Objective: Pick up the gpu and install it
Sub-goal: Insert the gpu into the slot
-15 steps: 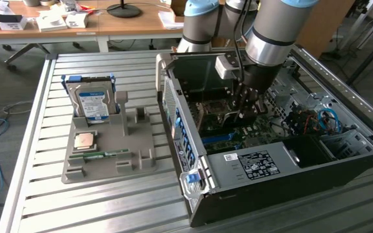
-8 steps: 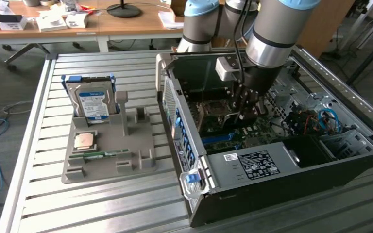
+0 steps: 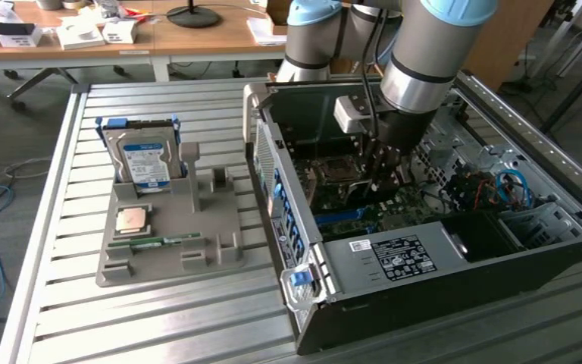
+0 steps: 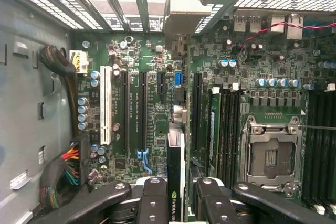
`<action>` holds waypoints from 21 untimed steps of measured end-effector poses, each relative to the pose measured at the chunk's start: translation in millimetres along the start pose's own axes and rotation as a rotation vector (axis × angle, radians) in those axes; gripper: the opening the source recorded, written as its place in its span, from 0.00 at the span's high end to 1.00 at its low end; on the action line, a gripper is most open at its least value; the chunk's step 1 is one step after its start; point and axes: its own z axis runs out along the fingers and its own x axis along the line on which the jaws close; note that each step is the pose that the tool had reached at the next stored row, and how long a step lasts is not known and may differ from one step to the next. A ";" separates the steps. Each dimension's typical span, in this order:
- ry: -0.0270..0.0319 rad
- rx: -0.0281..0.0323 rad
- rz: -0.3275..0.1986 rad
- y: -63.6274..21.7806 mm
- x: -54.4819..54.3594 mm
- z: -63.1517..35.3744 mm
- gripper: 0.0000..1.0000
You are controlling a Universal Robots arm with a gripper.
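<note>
Gripper point(image 4: 181, 196): partly closed inside the computer case point(image 3: 372, 258), its fingers clamping the gpu point(image 4: 175, 167) by its flat faces.
Gpu: dark card, upright on edge, running along a long slot near the middle of the motherboard point(image 4: 147, 145); whether it is seated cannot be told.
Reason for hold: probably so the card's lower edge meets the slot squarely.
Case: lies open side up, letting the arm reach in from above, by the table point(image 3: 170, 318) edge at the exterior view's right.
Holder point(image 3: 160, 262): grey, toward the opposite edge, carrying a hard drive point(image 3: 148, 155) upright and a memory stick point(image 3: 154, 243) flat.
Surface: ribbed metal.
Room: workshop with wooden desks point(image 3: 200, 42) behind.
</note>
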 end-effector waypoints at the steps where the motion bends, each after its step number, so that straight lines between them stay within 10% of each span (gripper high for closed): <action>1: 0.0000 0.0000 0.000 0.0 0.0 0.0 0.74; 21: 0.0031 0.0001 0.000 12.6 -1.5 4.9 0.74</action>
